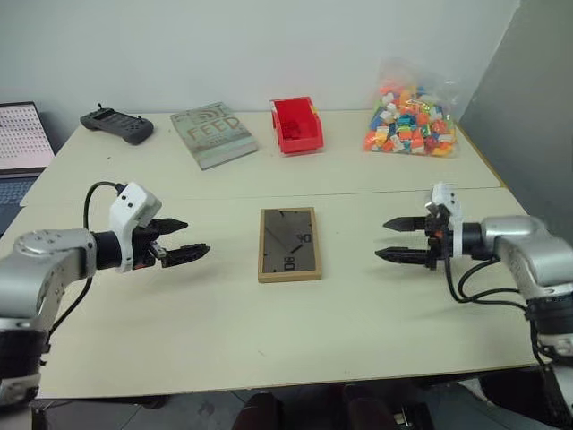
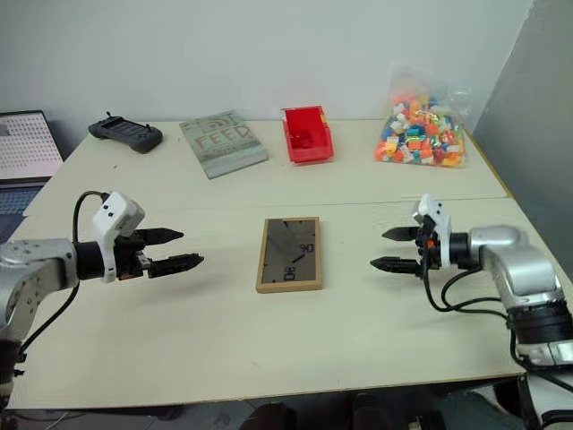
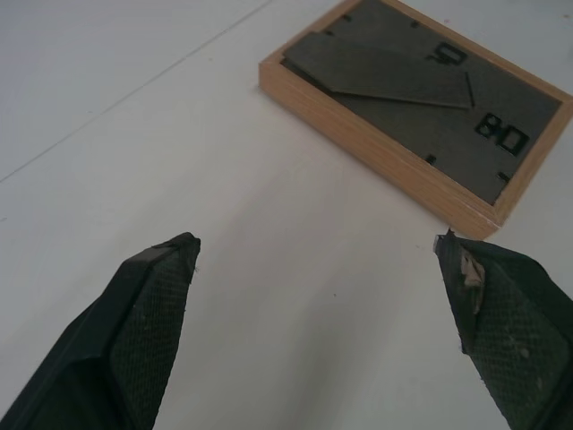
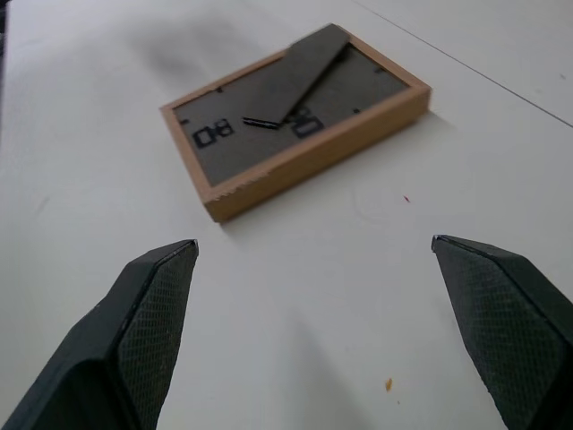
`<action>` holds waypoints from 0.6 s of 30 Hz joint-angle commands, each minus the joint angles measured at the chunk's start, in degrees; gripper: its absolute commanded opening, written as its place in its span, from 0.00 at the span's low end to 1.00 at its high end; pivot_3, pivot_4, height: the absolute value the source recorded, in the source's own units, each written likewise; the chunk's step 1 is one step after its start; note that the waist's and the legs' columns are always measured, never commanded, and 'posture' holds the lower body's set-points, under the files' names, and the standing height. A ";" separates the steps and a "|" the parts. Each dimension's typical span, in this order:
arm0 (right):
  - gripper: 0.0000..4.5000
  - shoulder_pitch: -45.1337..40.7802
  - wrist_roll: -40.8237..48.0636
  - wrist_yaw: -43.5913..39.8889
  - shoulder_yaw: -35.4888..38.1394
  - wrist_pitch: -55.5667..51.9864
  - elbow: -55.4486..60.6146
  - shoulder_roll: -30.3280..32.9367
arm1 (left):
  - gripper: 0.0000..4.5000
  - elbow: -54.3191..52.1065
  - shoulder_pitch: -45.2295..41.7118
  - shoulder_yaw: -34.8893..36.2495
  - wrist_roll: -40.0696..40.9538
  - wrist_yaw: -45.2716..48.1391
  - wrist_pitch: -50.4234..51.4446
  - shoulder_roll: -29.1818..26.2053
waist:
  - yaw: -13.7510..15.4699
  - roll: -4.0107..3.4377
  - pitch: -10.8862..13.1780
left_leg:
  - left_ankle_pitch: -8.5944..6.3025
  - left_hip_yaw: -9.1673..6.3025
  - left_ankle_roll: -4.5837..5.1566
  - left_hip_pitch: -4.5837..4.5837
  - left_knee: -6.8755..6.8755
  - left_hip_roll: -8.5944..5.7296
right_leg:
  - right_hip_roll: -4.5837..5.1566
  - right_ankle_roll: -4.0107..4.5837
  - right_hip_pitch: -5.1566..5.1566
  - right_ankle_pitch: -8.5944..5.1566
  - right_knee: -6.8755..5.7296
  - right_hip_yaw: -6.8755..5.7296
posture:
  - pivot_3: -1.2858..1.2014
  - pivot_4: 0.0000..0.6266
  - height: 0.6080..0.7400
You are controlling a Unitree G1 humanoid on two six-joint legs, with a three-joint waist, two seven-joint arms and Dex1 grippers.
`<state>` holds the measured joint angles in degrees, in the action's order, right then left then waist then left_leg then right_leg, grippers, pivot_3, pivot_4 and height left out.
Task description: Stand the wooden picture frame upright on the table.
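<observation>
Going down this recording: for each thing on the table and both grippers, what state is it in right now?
Picture frame: lying flat, back panel up, stand folded.
Left gripper: open, empty, apart from the frame.
Right gripper: open, empty, apart from the frame.
Book: closed, lying flat.
Red bin: upright, something red inside.
Bag of coloured blocks: full, resting at the far edge.
Controller: lying flat.
Table: frame not yet stood up.

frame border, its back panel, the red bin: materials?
Wooden picture frame border: light wood or wood-look, matte, faint grain on its edge in the wrist views. Its back panel: dark grey-brown board, probably fibreboard or card, dull with a flat stand strip. Red bin: likely moulded plastic, uniform glossy red.
</observation>
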<state>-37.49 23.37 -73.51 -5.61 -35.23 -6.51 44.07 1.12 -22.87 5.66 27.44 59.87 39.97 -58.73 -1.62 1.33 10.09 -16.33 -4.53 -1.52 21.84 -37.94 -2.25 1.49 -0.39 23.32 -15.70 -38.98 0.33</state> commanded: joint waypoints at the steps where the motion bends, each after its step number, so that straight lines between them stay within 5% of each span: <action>1: 0.99 -2.55 -2.66 -1.48 -1.86 4.38 -3.71 -0.89 | 1.00 2.23 -3.64 -1.38 -2.56 1.32 -3.56 0.22 | 0.00 0.01 0.00 | 0.00 0.00 0.00 0.02 0.00 0.00 | 0.00 0.00 0.01 0.00 0.00 0.00 | 0.52 0.24 1.00; 8: 0.99 -5.97 -9.63 10.16 -2.41 10.67 -12.83 -8.33 | 1.00 6.09 -5.04 -0.97 -7.12 -8.33 -9.04 8.81 | 0.03 0.03 -0.01 | 0.02 0.08 -0.03 0.14 -0.06 -0.03 | 0.03 -0.01 0.16 0.01 -0.05 0.10 | 0.52 0.24 1.00; 10: 0.91 -6.37 -11.43 14.85 -2.36 12.29 -15.31 -11.75 | 1.00 7.05 -5.03 0.38 -6.53 -12.09 -9.98 13.84 | 0.01 0.04 -0.02 | 0.04 0.08 -0.08 0.15 -0.07 -0.02 | 0.03 0.00 0.21 0.02 -0.10 0.10 | 0.52 0.24 1.00; 18: 0.48 -6.87 -19.54 27.93 -4.93 20.42 -22.25 -21.83 | 0.58 17.20 -9.33 -2.53 -15.41 -25.94 -18.88 26.78 | 0.01 0.09 -0.06 | 0.14 0.15 -0.25 0.44 -0.16 -0.03 | 0.04 -0.01 0.49 0.04 -0.18 0.16 | 0.52 0.24 1.00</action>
<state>-42.98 5.88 -49.17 -10.44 -18.08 -27.60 23.41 15.90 -30.38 3.77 14.82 37.48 25.30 -33.52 -1.61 1.42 10.03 -16.18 -4.39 -1.78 22.29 -38.10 -2.29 1.53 -0.41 23.82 -15.66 -39.15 0.49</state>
